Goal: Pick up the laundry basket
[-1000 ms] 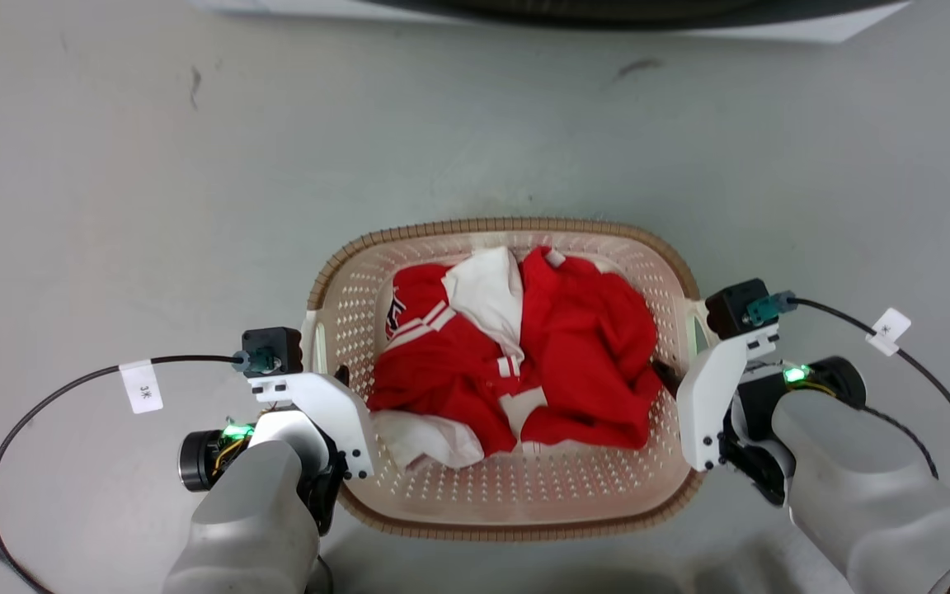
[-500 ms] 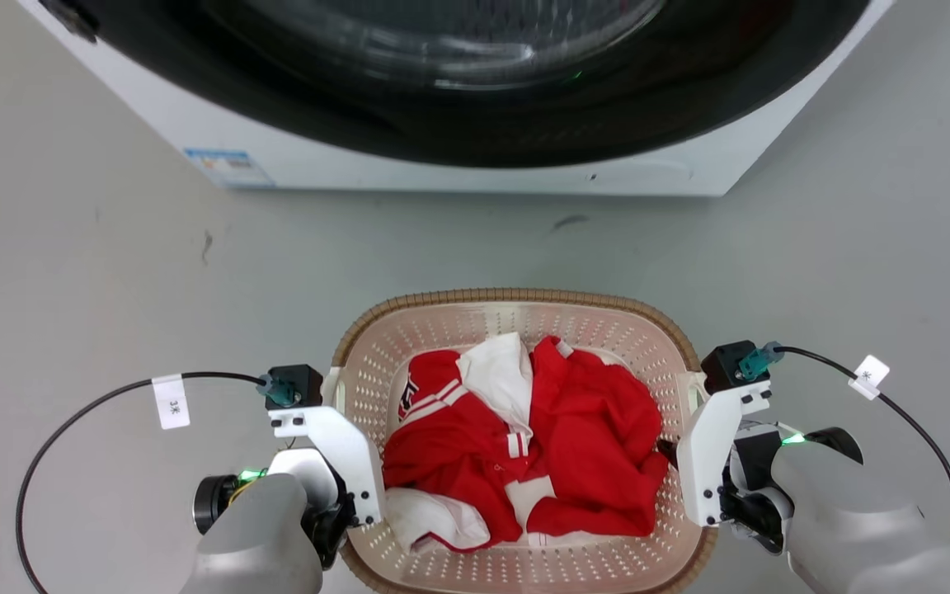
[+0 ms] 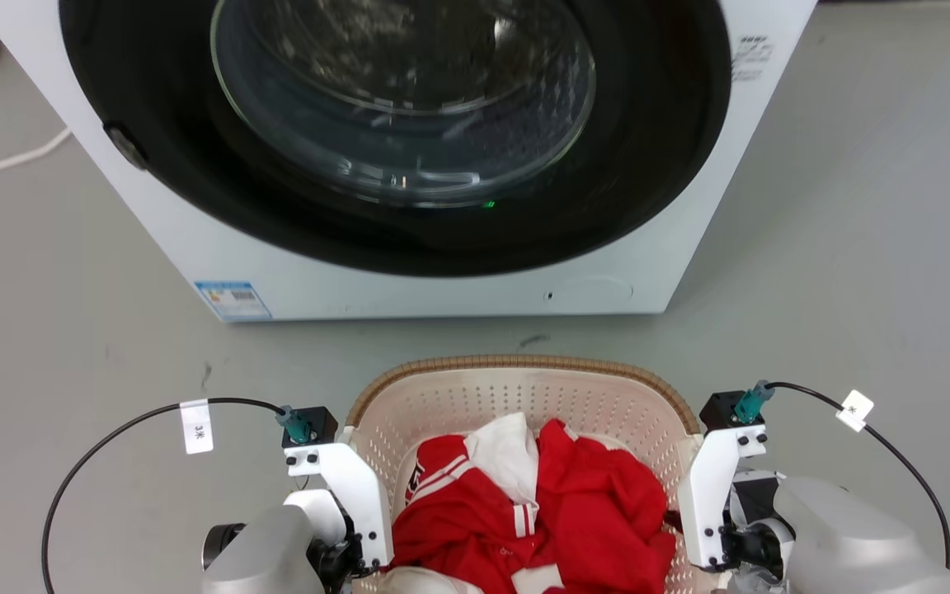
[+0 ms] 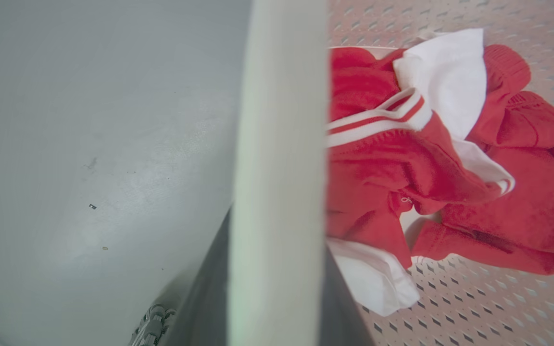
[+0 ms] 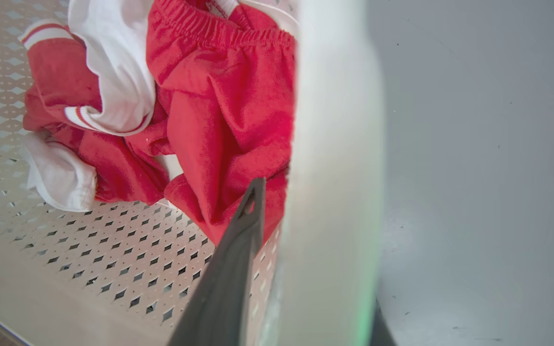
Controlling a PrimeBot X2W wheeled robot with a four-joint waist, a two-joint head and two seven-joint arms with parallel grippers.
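The laundry basket (image 3: pixel 524 388) lies between the arms, in front of the washing machine (image 3: pixel 409 280), long axis running gripper to gripper, with the left gripper (image 4: pixel 277 240) seemingly clamped on the left handle (image 4: pixel 282 120) and the right gripper (image 5: pixel 320 250) on the right handle (image 5: pixel 334 96), both equally near for a level lift.

The laundry basket (image 3: pixel 524 396) is matt perforated plastic with a woven-look rim (image 3: pixel 516 361); the clothes (image 3: pixel 582 511) are soft cloth; the washing machine (image 3: pixel 409 289) is glossy, its door (image 3: pixel 401 91) glass; the floor (image 3: pixel 854 272) smooth.
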